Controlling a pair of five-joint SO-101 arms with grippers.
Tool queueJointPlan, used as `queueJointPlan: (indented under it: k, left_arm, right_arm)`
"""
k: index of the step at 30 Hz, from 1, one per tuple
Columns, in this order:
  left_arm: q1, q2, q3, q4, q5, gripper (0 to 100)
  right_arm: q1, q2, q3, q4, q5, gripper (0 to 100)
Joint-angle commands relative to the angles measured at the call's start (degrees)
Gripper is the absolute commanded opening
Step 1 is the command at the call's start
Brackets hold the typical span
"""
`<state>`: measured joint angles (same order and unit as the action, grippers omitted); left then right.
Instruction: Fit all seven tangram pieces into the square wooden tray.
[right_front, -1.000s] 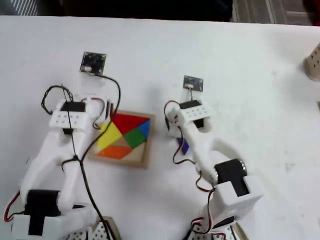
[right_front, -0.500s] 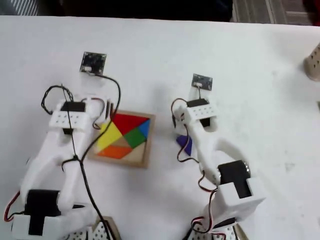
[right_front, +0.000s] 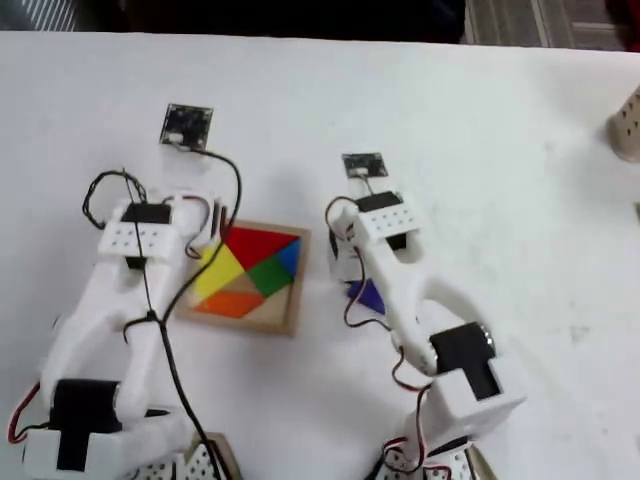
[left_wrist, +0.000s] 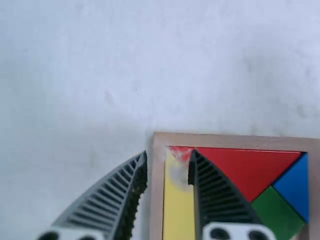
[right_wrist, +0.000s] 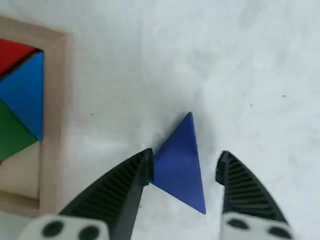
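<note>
Tray (right_front: 250, 322) holding coloured pieces (right_front: 262, 250), left claw (left_wrist: 168, 155) open astride rim, right claw (right_wrist: 186, 154) open around blue triangle (right_wrist: 180, 167)

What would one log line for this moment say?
right gripper: open, astride blue triangle on table | left gripper: open, straddling tray rim | tray: bare gap inside

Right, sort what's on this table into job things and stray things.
Job: wooden tray; fitted pieces inside it; dark blue triangle on the table, between the open right gripper; left gripper, open astride the tray's wall.
Lying about: perforated tan object at the far edge.
</note>
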<state>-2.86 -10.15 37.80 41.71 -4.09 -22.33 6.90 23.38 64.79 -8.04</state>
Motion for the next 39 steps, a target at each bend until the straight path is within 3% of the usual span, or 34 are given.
queueJointPlan:
  k: [1, 11, 19, 25, 36, 39]
  left_arm:
    - [0.22, -0.4, -0.7, -0.97, 0.7, 15]
    - [0.22, -0.31, -0.7, -0.97, 0.7, 15]
    - [0.31, -0.13, -0.62, -1.14, 0.7, 15]
    - [0.31, -0.13, -0.53, -1.14, 0.7, 15]
    - [0.31, -0.13, -0.62, -0.79, 0.7, 15]
    - [0.31, -0.13, -0.62, -0.79, 0.7, 15]
  right_arm:
    - [-1.01, -3.82, -1.41, 1.45, 1.85, 29.6]
    - [-4.88, -3.65, 7.74, -8.04, 4.84, 30.1]
    - [-3.82, -3.65, 8.18, -8.66, 4.66, 29.5]
    - [-1.8, -0.22, 5.27, -7.08, 5.19, 15.9]
    - [-1.8, 3.74, 1.32, -1.71, 5.27, 19.1]
    - [-2.24, 3.74, 0.79, -1.1, 8.0, 25.5]
